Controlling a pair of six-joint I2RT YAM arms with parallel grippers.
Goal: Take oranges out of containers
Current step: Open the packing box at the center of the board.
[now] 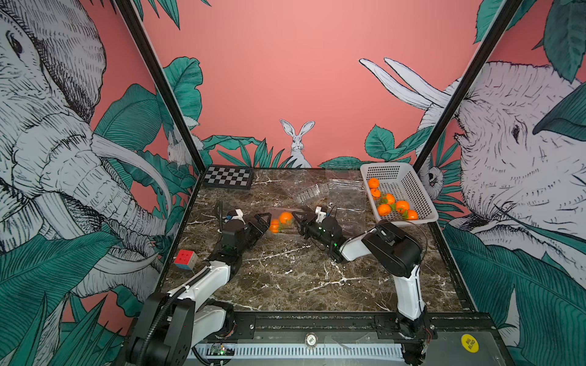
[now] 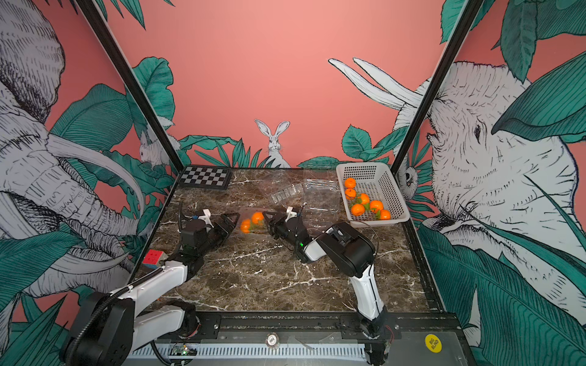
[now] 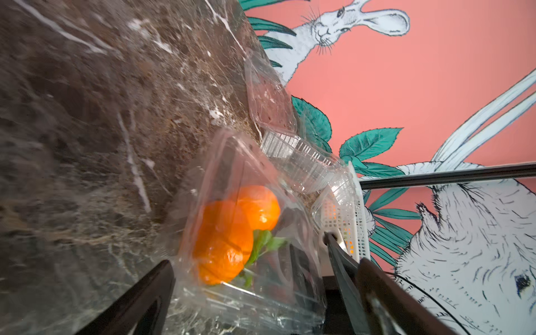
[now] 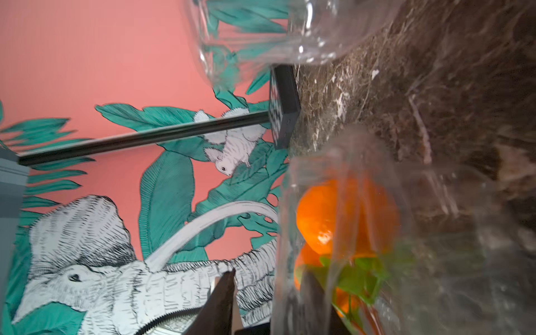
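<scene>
About three quarters done by my read: six small round bright-orange oranges (image 1: 402, 206) sit in the white perforated plastic basket (image 1: 387, 172) at the right of both top views. The last two oranges (image 1: 285, 217) are inside one clear plastic clamshell container (image 3: 240, 162) at frame centre, on or just above the brown marble surface (image 1: 285, 279); can't tell which. The empty clear clamshell containers (image 1: 345, 193) lie overlapping at upper centre, between the black-and-white checkerboard (image 1: 228, 177) and the basket. Looks like three, but the overlap makes the count shaky. Left to do: get the last box open and pull both fruits. The left gripper (image 1: 269, 225) meets the box from frame left, fingers spread wide with one on each side of it; no clamping shows in the left wrist view. The right gripper (image 1: 295, 223) meets it from frame right, fingers (image 4: 223, 301) partly closed with a clear wall of the box between them; can't tell whether they pinch it or only straddle it. Box itself: thin, glossy, wrinkled plastic with heavy glare, and I can't tell if the lid is latched. The two fruits inside touch, one partly hiding the other in both wrist views, with green leaves beside them. Skins look shiny and intact.
</scene>
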